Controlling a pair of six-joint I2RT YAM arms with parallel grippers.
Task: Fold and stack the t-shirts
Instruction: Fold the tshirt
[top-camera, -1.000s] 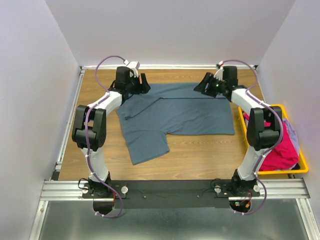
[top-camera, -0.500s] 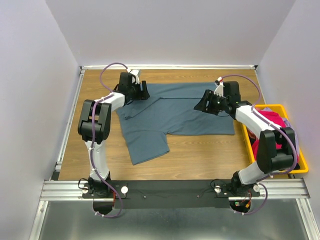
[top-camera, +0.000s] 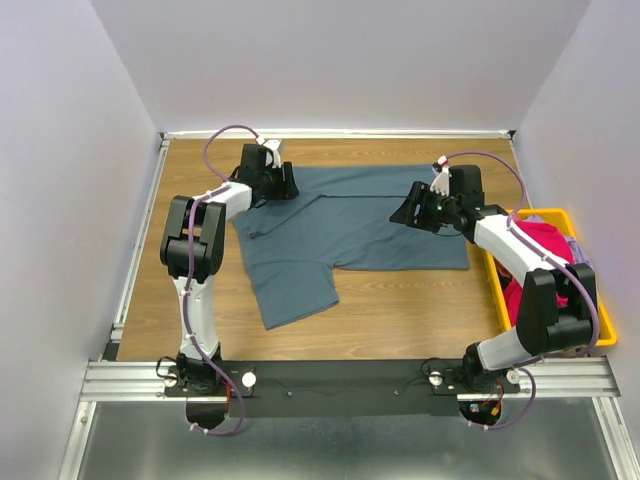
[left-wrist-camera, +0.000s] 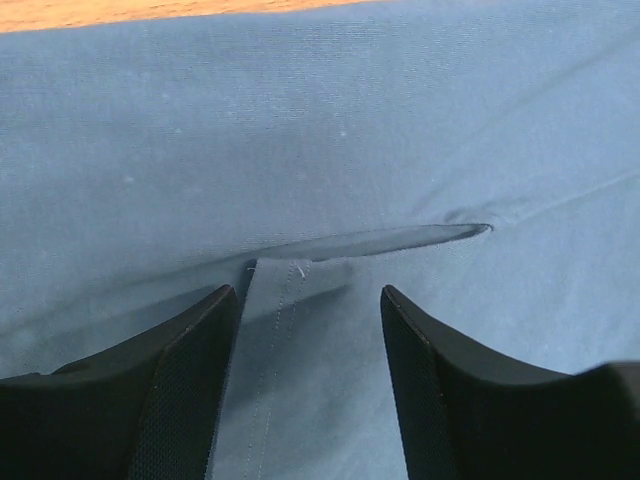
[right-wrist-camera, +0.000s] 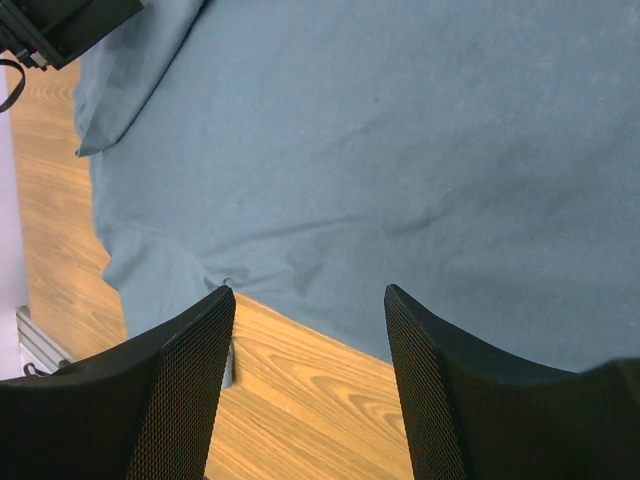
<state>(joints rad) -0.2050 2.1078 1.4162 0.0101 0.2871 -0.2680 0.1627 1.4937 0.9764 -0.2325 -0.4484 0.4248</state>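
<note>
Slate blue-grey cloth t-shirt (top-camera: 380, 235): lies flat on the wooden table (top-camera: 400, 310), centred between the two arms. One sleeve (top-camera: 295, 290) points toward the near edge. The body extends to the far side, with a layer folded over at the far left.

Yellow plastic bin (top-camera: 560, 345): stands on the table at the right edge, just beside the shirt's right side. It holds a magenta-pink cloth shirt (top-camera: 535, 235), partly hidden by the right arm.

Right gripper (top-camera: 398, 213) (right-wrist-camera: 308, 291): positioned over the right half of the slate shirt. Jaws stand wide apart with nothing between them.

Left gripper (top-camera: 287, 181) (left-wrist-camera: 308, 292): positioned low over the shirt's far left part. Jaws stand apart, straddling a stitched cloth edge. Contact with the cloth cannot be determined.
</note>
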